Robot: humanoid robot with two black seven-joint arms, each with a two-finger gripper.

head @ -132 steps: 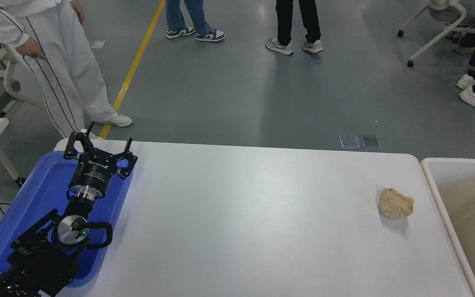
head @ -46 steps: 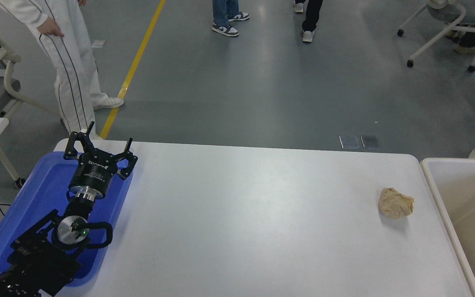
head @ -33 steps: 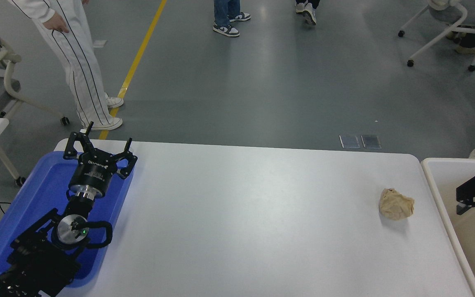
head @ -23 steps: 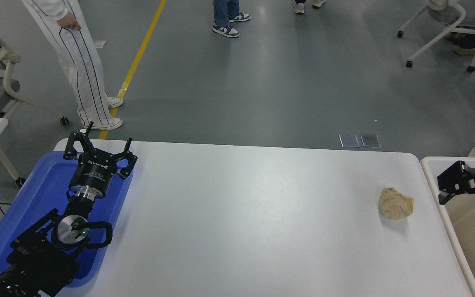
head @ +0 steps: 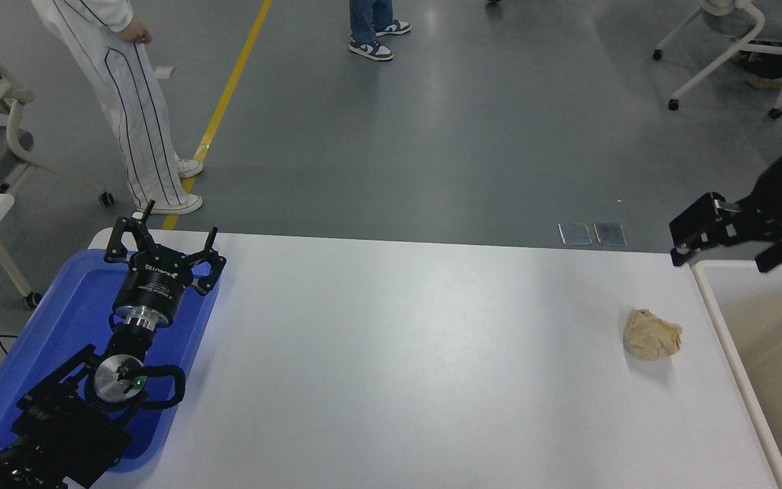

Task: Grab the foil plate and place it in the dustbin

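No foil plate shows anywhere in the head view. The dustbin (head: 710, 299) is a cream bin with a beige inside, standing against the table's right end and cut off by the picture's edge. My right gripper (head: 719, 261) hangs in the air above the bin's far left corner, open, with nothing between its fingers. My left gripper (head: 163, 238) is parked at the lower left over the blue tray (head: 58, 326), open and holding nothing.
A crumpled tan paper ball (head: 652, 334) lies on the white table (head: 398, 367) near its right end, just left of the bin. A person in white trousers (head: 133, 102) stands past the far left corner. Wheeled chairs stand on the floor beyond.
My right arm came into view at the right edge over the bin and has risen up and to the left. The person in white has shifted slightly; others have walked off.
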